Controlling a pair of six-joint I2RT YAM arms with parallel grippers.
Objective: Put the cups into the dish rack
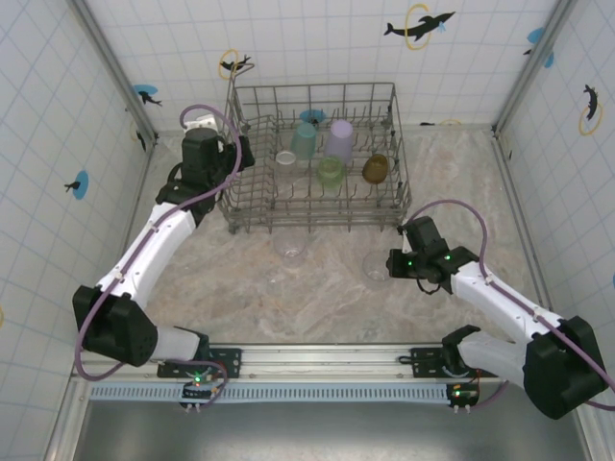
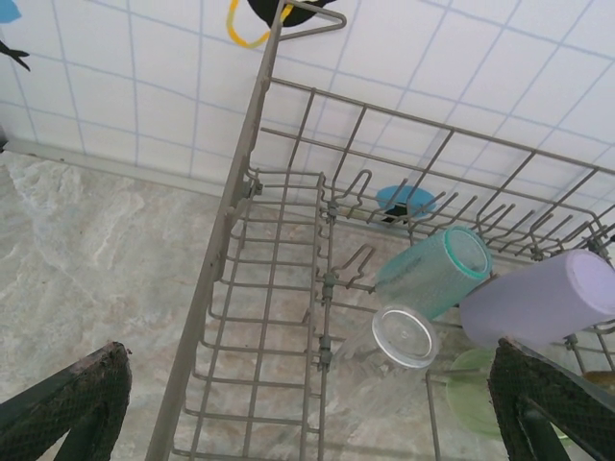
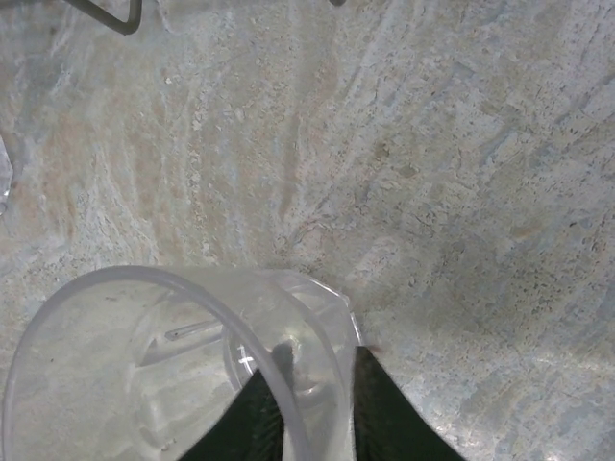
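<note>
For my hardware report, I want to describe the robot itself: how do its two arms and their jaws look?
Both the left arm and the right arm have white links, black joints and a purple cable looping alongside. Small green lights glow on them. The jaws are dark; the left ones show a mesh texture.

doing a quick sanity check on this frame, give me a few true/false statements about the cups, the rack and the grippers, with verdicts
1. The lavender cup lies inside the dish rack. True.
2. The left gripper holds the teal cup. False: it is open and empty at the rack's left wall, and the teal cup lies in the rack.
3. The right gripper is closing on the wall of a clear cup, one finger inside it. True.
4. Every clear cup is in the rack. False: two more clear cups sit on the table in front of it.
5. The amber cup stands on the table. False: it is in the rack.
</note>
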